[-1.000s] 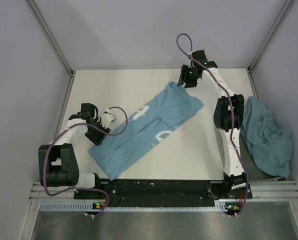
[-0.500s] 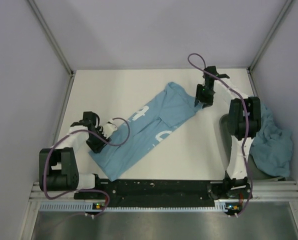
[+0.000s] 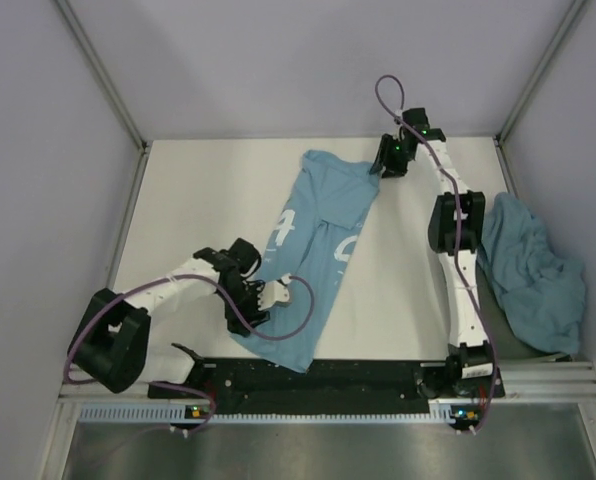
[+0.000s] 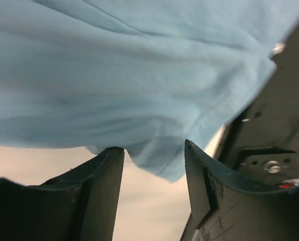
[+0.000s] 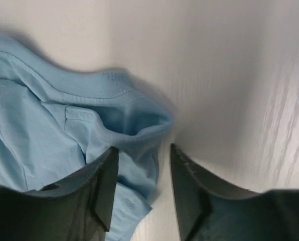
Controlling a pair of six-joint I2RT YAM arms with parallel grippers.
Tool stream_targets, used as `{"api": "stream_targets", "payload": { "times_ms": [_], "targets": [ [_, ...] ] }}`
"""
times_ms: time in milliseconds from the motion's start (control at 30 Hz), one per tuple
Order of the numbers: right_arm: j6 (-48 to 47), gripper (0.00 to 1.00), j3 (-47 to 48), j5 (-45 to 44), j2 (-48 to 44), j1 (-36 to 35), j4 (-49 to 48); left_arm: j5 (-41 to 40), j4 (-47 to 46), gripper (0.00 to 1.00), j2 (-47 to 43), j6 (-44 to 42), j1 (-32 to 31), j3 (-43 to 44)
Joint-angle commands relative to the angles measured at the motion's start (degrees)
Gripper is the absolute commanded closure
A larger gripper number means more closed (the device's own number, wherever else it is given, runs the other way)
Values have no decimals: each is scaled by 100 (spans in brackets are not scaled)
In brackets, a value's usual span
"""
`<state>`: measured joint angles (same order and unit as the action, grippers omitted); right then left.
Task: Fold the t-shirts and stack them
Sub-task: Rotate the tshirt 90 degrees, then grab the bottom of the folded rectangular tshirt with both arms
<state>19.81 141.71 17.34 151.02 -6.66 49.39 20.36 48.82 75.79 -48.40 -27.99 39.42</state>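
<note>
Both grippers are part open at the folded t-shirt (image 3: 313,255): left gripper (image 4: 153,150) on its 6 o'clock hem, right gripper (image 5: 140,155) on the collar end at 1 o'clock. They've swung it from diagonal to nearly lengthwise (squaring up, I'd guess). Unfolded shirts (image 3: 533,270) wait at 3 o'clock.

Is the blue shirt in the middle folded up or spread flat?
Partly folded: the shirt lies as a long narrow strip, its sides turned in. The heap beside it is crumpled.

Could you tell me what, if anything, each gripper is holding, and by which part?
Neither holds anything: the left gripper is part open at the long folded t-shirt's near end, the right gripper at its far corner by the collar.
</note>
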Motion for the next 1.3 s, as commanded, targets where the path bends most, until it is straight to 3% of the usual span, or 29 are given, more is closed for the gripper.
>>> {"api": "stream_targets", "payload": {
  "times_ms": [0, 100, 200, 300, 433, 500, 600, 733, 900, 1000, 1100, 1200, 1267],
  "targets": [
    [268, 44, 868, 173, 192, 217, -630, 961, 986, 43, 164, 236, -541, 829],
    [-247, 30, 54, -2, -719, 375, -843, 602, 1725, 42, -160, -37, -410, 936],
    [-1012, 24, -914, -83, -1897, 376, -886, 242, 2044, 41, -336, -126, -234, 945],
    [-1435, 16, -2641, 268, -3460, 279, -1455, -14, 2000, 41, -512, -134, -190, 1032],
    [-2829, 16, -5543, 1093, -5965, -413, -3064, 607, 1536, 40, -933, -502, 47, 858],
    [-3525, 16, -6756, 1829, -6784, -809, -3468, 1160, 1079, 38, -1083, -897, 232, 438],
    [-4193, 15, -8146, 2895, -7638, -1494, -3954, 1322, 428, 36, -1154, -1635, 268, -231],
    [-6904, 14, -8835, 2995, -8167, -2996, -1964, 1295, 462, 34, -1338, -2550, 268, -602],
    [-7079, 15, -9564, 2268, -8405, -4464, -1880, 760, 462, 32, -1383, -3034, 259, -742],
    [-6843, 16, -9968, 1441, -8274, -5431, -2510, 487, 252, 32, -1391, -2957, 215, -900],
    [-6622, 16, -10548, 624, -8098, -6196, -4001, 355, 190, 33, -1391, -2886, 154, -997],
    [-6517, 17, -10717, 245, -7730, -6646, -5120, 267, 102, 33, -1444, -2841, 101, -1146],
    [-6560, 18, -10656, 86, -7422, -6839, -5281, 171, 102, 34, -1470, -2789, 74, -1173]
  ]
}}
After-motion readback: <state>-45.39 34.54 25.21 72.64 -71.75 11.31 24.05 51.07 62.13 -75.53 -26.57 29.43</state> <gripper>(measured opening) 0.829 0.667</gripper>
